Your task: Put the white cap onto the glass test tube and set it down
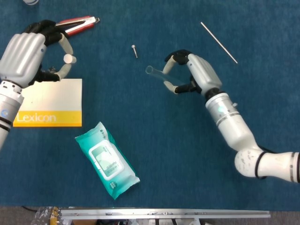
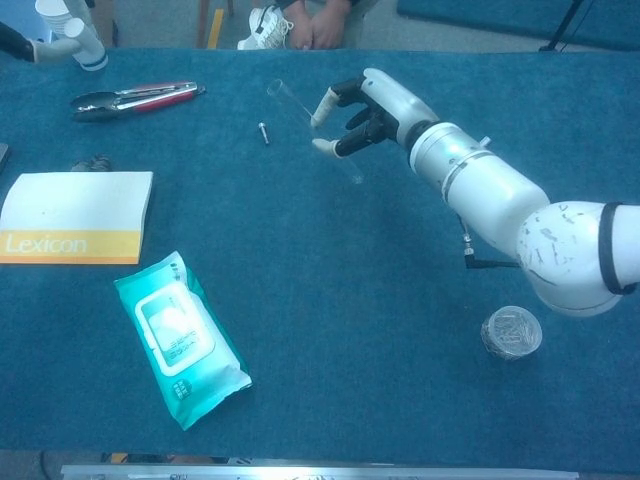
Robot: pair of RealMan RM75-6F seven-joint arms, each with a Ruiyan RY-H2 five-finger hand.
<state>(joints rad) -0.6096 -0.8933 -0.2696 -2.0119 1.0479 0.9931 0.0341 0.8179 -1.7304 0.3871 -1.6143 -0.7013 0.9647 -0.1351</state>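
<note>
Left hand (image 1: 28, 58) pinches the small white round cap (image 1: 69, 59) between thumb and fingertip; right hand (image 1: 192, 74) grips the clear glass test tube (image 1: 156, 75) near its middle, both held off the blue cloth table (image 1: 154, 140). The tube's long axis points to about 10 o'clock, open mouth toward the cap, which lies well apart at 9 o'clock from the mouth. The tube's closed end shows beyond the fingers, and chest view cuts off most of the left hand.

Blue cloth-covered table (image 2: 330, 300); grey floor (image 2: 160, 25) beyond far edge.
</note>
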